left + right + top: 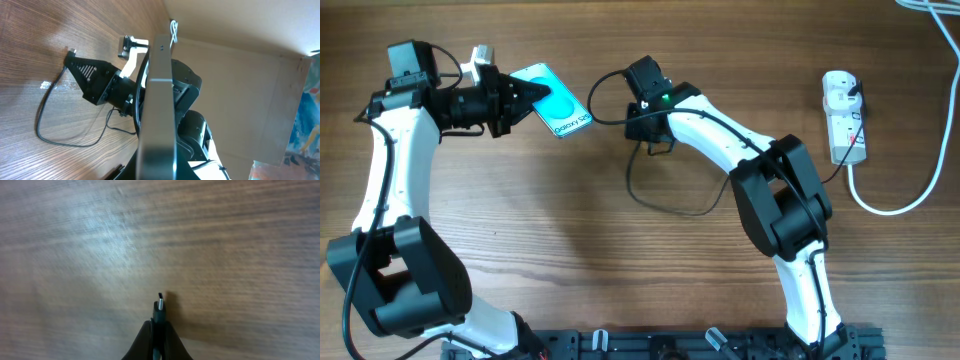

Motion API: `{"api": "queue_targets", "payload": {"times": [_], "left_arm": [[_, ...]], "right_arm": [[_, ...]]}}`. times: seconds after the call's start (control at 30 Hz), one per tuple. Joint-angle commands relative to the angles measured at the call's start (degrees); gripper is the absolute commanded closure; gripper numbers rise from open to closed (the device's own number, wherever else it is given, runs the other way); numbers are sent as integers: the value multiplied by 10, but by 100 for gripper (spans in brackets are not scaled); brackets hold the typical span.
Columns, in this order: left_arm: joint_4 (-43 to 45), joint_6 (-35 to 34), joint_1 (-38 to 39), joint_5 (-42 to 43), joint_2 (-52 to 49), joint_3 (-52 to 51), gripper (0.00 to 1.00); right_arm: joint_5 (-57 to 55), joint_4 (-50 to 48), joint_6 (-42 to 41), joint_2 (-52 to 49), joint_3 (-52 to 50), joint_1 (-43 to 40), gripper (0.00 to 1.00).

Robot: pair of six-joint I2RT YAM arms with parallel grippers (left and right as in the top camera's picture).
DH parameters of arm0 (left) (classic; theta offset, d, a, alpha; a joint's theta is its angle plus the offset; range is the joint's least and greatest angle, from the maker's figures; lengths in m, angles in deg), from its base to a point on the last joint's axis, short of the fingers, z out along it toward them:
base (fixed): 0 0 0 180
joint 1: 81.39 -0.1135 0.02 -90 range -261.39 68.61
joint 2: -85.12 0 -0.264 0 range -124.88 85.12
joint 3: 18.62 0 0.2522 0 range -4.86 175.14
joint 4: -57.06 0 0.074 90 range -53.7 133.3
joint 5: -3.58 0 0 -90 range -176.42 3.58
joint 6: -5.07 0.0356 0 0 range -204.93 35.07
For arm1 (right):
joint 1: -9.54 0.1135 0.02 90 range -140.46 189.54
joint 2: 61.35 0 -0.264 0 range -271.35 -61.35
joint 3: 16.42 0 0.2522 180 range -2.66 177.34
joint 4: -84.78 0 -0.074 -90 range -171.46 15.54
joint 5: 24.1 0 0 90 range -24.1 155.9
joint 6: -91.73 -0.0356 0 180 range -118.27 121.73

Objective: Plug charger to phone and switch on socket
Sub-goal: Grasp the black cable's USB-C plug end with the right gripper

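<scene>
My left gripper (523, 97) is shut on the phone (558, 101), whose teal screen with dark "Galaxy" lettering is held above the table at the back left. In the left wrist view the phone (159, 100) shows edge-on between the jaws. My right gripper (158, 326) is shut on the charger's small connector tip (159, 305), pointing at bare wood. In the overhead view the right gripper (653, 138) is to the right of the phone and apart from it. The thin dark charger cable (670, 208) loops over the table toward the white socket (843, 120) at the far right.
The socket's white lead (895, 208) curves along the right edge of the table. Another white cable (932, 12) runs over the back right corner. The right arm's black wrist (97, 82) and the cable loop (57, 137) show in the left wrist view.
</scene>
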Motion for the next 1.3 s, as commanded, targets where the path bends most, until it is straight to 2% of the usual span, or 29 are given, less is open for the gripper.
{"api": "queue_targets", "payload": {"times": [0.0,0.2,0.5,0.7,0.83,0.87,0.97,1.1,1.27], "left_arm": [[1,9,-2,29,4,1,96],[2,9,-2,28,4,1,96],[2,9,-2,26,4,1,96],[2,9,-2,21,4,1,96],[2,9,-2,21,4,1,96],[2,9,-2,21,4,1,96],[2,9,-2,21,4,1,96],[2,9,-2,19,4,1,96],[2,9,-2,17,4,1,96]], "right_arm": [[-29,64,49,-6,1,-5,95],[-58,160,108,16,1,-6,95],[1,161,102,12,-35,-6,95],[12,175,88,12,-42,-6,80],[9,179,86,12,-42,-3,79],[9,178,82,12,-42,-3,81],[5,163,67,12,-42,-3,95],[26,144,75,12,-39,-3,96],[241,122,189,86,-35,-31,96]]}}
